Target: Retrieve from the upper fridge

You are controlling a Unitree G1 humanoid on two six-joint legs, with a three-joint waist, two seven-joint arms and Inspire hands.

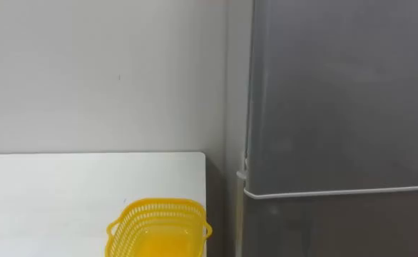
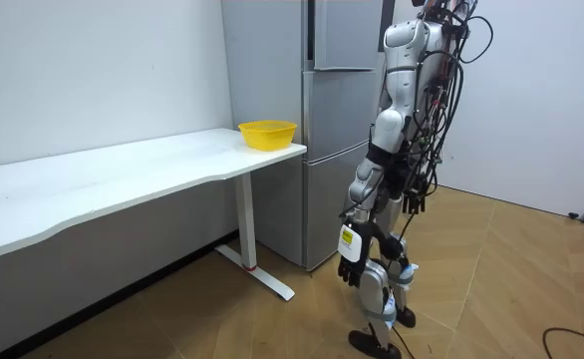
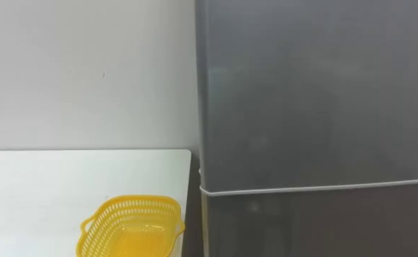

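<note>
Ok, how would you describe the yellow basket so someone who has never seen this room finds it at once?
Find the tall grey fridge; a long white table stands just left of it. At the table end nearest the fridge sits the yellow basket, a small latticed plastic tub with side handles, the only coloured thing on the white top.

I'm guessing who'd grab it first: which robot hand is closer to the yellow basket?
Left. The left hand hangs low on the side facing the yellow plastic mesh basket on the white table; the right hand's side is turned away, farther.
</note>
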